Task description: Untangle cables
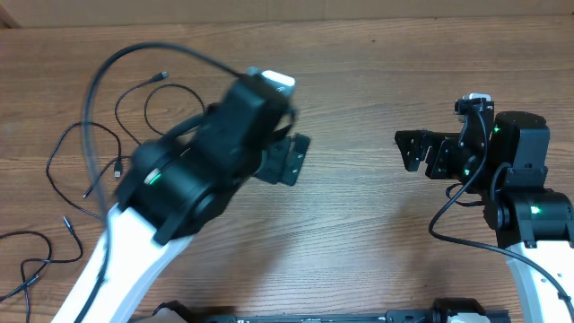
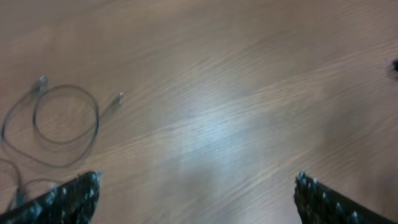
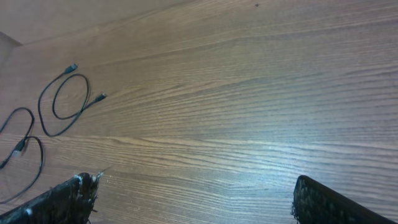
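Observation:
Several thin black cables lie on the wooden table at the left. One loops near the back with a small plug. Another winds further left, and one lies at the front left. My left arm hides part of them. My left gripper is open and empty over bare wood right of the cables. Its wrist view is blurred, with the looped cable at the left and the open jaws low. My right gripper is open and empty, far right of the cables. Its wrist view shows the looped cable far left and its jaws.
A thick black wire of the left arm arcs over the cable area. The wooden table fills the view. A pale wall edge runs along the back. The arm bases stand at the front edge.

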Action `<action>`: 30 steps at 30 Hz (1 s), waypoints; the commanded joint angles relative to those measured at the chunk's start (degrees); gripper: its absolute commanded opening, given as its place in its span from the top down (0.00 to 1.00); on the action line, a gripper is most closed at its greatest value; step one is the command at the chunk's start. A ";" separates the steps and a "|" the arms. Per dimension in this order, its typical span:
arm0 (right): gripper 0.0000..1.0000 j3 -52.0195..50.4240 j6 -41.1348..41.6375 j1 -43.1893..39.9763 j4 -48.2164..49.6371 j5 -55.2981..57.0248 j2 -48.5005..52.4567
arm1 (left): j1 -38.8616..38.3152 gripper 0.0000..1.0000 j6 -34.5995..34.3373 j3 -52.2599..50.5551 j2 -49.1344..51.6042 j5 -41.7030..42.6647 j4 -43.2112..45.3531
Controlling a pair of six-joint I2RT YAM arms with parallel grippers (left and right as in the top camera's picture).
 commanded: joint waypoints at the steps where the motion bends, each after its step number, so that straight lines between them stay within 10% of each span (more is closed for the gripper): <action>1: 0.00 1.55 0.17 0.22 0.35 0.33 -0.13 | 4.52 0.00 10.82 -14.10 -8.57 8.76 8.37; 20: 0.00 1.55 0.17 0.22 0.35 0.35 -0.13 | 29.79 0.00 14.99 -84.08 -61.66 18.23 81.24; 30: 0.00 1.40 0.17 0.22 0.35 0.35 -0.13 | 34.82 0.00 14.97 -102.51 -79.14 18.05 88.65</action>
